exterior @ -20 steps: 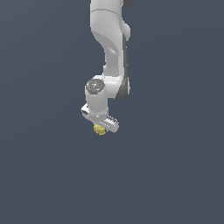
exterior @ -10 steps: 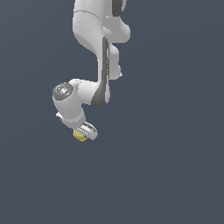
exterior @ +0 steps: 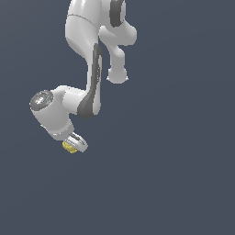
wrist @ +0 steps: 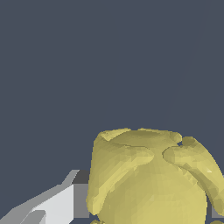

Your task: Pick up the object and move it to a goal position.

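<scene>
Between the claw's fingers sits the yellow lumpy object (exterior: 69, 147), gripped by the claw (exterior: 73, 144) toward the exterior view's left, nothing visible beneath it. Transport step underway, by the look of it. No goal marker visible; next move needs carrying it there without slipping.
</scene>
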### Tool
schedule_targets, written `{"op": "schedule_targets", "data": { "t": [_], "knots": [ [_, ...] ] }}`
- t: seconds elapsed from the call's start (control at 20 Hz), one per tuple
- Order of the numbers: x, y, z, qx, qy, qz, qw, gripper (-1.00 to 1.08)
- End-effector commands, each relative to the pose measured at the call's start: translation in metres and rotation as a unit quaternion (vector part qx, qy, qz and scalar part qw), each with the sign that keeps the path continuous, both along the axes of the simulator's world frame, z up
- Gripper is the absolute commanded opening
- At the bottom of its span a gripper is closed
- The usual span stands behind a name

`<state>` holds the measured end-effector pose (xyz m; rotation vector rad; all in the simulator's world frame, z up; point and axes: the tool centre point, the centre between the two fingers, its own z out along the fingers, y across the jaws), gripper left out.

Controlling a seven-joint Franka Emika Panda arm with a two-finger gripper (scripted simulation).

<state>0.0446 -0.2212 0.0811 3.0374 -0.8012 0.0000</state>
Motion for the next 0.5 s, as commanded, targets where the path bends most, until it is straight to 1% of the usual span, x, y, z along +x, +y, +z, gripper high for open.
{"op": "schedule_targets", "data": {
  "t": [0.0, 0.2, 0.45],
  "knots": [
    [0.005, -0.008, 0.001, 0.000, 0.000, 0.001, 1.0000, -1.00],
    [0.009, -0.016, 0.002, 0.000, 0.000, 0.000, 1.0000, -1.00],
    [0.011, -0.019, 0.003, 0.000, 0.000, 0.000, 1.0000, -1.00]
  ]
}}
